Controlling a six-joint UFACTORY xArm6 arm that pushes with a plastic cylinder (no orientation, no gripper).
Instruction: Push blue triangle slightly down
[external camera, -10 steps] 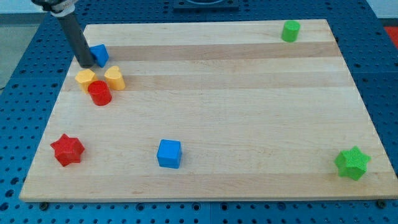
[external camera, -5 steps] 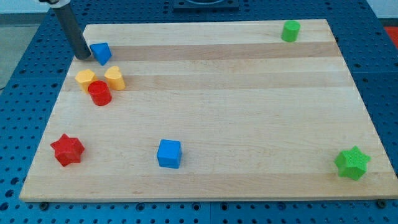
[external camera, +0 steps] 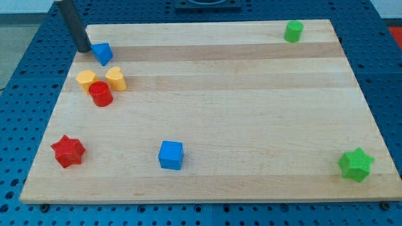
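My tip (external camera: pixel 83 49) sits up-left of the blue triangle (external camera: pixel 102 53), lining up; no jaws here. Next: get above it, push down the counter (external camera: pixel 220 94).

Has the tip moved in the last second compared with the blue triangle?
Yes. My tip has gone toward the view's top along the left side of the blue triangle, which stayed put near the board's edge.
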